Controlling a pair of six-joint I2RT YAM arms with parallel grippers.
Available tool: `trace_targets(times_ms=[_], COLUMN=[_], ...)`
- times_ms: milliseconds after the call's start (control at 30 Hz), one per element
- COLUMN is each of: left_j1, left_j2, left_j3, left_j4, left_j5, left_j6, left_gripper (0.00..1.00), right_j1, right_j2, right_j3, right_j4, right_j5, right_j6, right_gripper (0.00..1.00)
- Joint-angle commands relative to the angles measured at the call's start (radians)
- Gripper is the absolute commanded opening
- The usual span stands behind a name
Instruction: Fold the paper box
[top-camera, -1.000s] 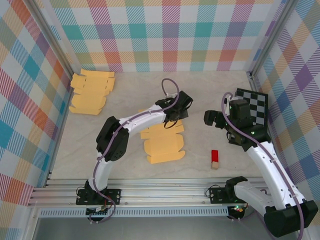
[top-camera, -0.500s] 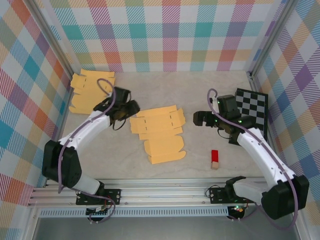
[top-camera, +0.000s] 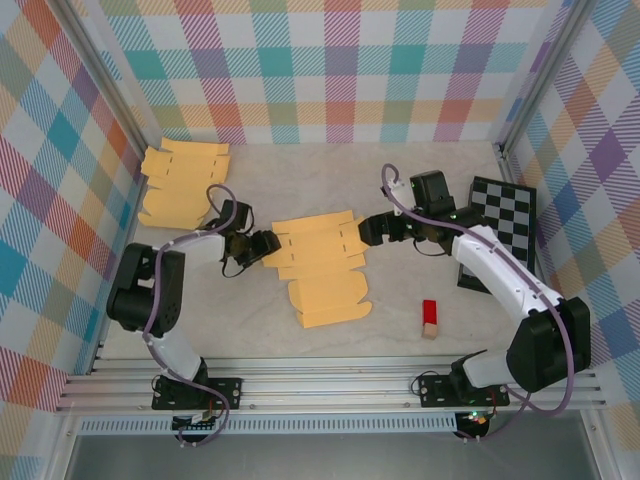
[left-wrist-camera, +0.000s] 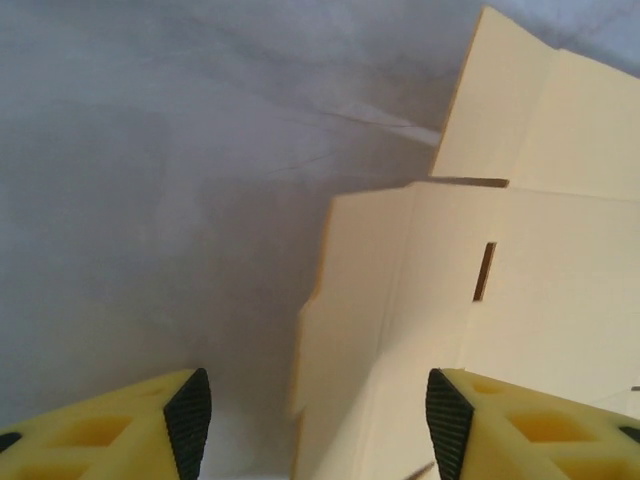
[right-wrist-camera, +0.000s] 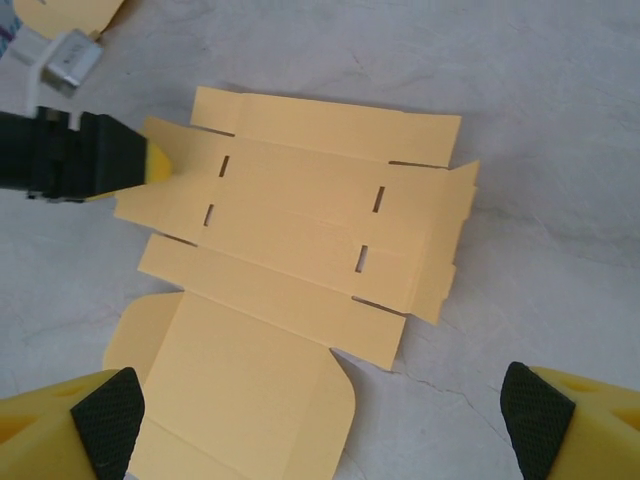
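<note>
The paper box (top-camera: 318, 265) lies flat and unfolded at the centre of the worktop (top-camera: 300, 180). The left pincer (top-camera: 265, 246) sits at the box's left edge with its fingers (left-wrist-camera: 188, 410) parted either side of that edge, gripping nothing. The right pincer (right-wrist-camera: 320, 410) hangs over the box's right edge, spread wide and empty.

left hand (top-camera: 263, 246) parted, right hand (top-camera: 369, 229) spread wide
</note>
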Motion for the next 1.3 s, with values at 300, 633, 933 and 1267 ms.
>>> trace_targets(times_ms=[300,633,933,1267], left_j1=[-0.080,-0.275,-0.306,-0.348], left_j2=[-0.146,-0.453,-0.588,-0.646], left_j3=[0.073,0.059,0.004,-0.019], left_j4=[0.069,0.026,0.054,0.041], left_j5=[0.062,-0.195,-0.182,-0.178], left_j6=[0.215,0.509,0.639,0.719], left_gripper=[0.00,0.00,0.00,0.00], right_j1=[0.005,-0.019,-0.031,-0.085], right_j2=[0.228,0.461,0.461,0.403], right_j3=[0.347,0.718,0.723,0.654], right_j4=[-0.223,-0.506,-0.536,-0.510], right_j5=[-0.247,-0.342,-0.325,-0.327], right_j6=[-0.590,-0.970,-1.077,-1.149], right_gripper=[0.71,0.54,0.50,0.48])
